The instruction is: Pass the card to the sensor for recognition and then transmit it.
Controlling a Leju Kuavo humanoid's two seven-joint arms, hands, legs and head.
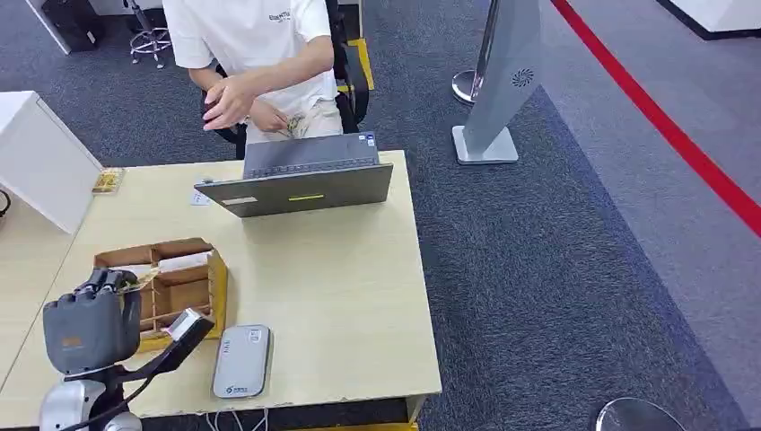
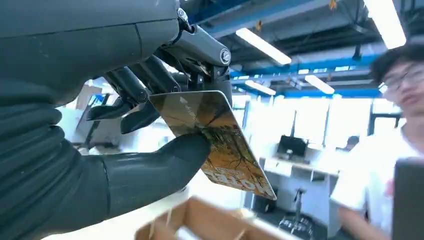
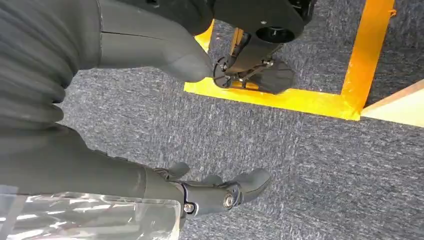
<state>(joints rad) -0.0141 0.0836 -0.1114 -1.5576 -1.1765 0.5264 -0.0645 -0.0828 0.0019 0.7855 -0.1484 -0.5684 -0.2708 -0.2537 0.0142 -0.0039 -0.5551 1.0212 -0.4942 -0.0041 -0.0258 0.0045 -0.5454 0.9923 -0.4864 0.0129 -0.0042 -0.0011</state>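
Left hand (image 2: 150, 125): pinches brown-orange printed card (image 2: 220, 145) above compartmented cardboard box (image 1: 170, 283) on pale wooden table (image 1: 341, 278). Right hand (image 3: 210, 192): empty, fingers apart, over grey carpet (image 3: 310, 160).

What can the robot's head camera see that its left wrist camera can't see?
Head view alone: the grey sensor lying flat on the table, the laptop's keyboard, and the carpet.

Left wrist view alone: the card's orange printed face, pinched between the left hand's thumb and fingers, plus ceiling lights.

Both: the left hand, the cardboard box below it, and the person in a white shirt.
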